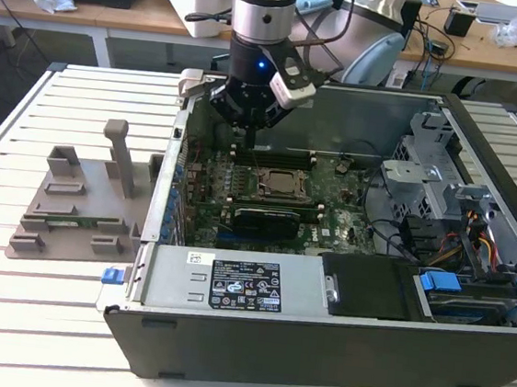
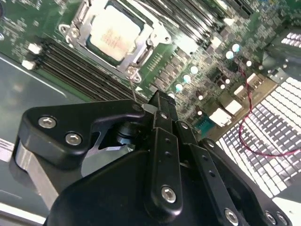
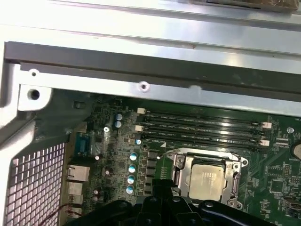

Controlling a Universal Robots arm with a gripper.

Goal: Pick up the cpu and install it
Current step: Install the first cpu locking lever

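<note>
The cpu (image 2: pixel 113 35) sits flat in the socket (image 2: pixel 77 21) on the motherboard (image 3: pixel 263 183), its silver top showing inside the metal frame in both wrist views; in the exterior view the cpu (image 1: pixel 278 183) lies mid-board inside the open case (image 1: pixel 335 349). Judging by this, the placing looks done, though whether the frame is latched cannot be told. The end effector (image 1: pixel 249 130) hangs above the board, just beside the socket on its left side in the exterior view, towards the rear ports. Its fingers (image 2: pixel 162 122) look pressed together with nothing between them. The grey holder (image 1: pixel 77 202) stands on the slatted counter (image 1: pixel 33 318), outside the case on the exterior view's left.
</note>
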